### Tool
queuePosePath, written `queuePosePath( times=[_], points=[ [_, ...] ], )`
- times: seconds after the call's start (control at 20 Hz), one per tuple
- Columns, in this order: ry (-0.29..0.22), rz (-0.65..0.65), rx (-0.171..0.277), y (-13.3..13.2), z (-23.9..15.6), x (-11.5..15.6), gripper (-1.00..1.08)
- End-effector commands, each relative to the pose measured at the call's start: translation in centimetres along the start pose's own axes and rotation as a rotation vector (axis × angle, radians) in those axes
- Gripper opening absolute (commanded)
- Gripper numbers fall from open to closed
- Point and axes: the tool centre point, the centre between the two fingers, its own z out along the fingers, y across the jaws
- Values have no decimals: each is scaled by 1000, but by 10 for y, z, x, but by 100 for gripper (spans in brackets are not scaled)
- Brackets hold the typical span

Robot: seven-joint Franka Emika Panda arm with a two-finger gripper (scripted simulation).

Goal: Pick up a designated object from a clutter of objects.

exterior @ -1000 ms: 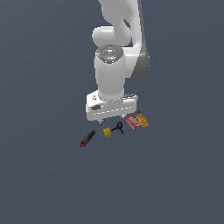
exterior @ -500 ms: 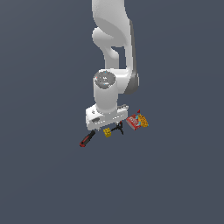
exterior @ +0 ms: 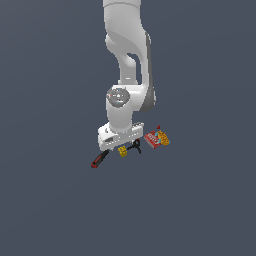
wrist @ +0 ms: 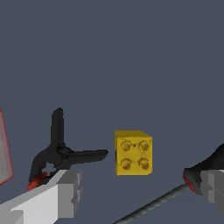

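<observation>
Gripper (wrist: 138,190) jaws spread wide, holding nothing; yellow brick (wrist: 133,152) sits between the two fingers (wrist: 65,192), four studs up. Black clamp (wrist: 59,151) just beside the brick; screwdriver (wrist: 175,192) on its other side. Red-and-yellow box (exterior: 156,138) farther off, print unreadable.

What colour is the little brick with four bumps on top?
Yellow. The brick shows best in the wrist view.

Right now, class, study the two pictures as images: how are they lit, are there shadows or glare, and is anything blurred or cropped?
Exterior view: flat, even light, no cast shadows or glare; the yellow brick and clamp are tiny, with little detail. Wrist view: sharp and evenly lit; the brick's studs are clear, the fingers are cropped at the edge, and the screwdriver and box are cut off.
</observation>
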Motion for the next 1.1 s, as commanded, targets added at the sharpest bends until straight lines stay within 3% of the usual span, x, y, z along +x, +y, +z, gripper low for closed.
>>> queuePosePath(
  times=[0.0, 0.9, 0.95, 1.05],
  points=[
    [1, 0, 0, 0, 0, 0, 100],
    [1, -3, -1, 0, 51, 0, 100],
    [1, -3, -1, 0, 51, 0, -100],
    [1, -3, -1, 0, 51, 0, -100]
  ],
)
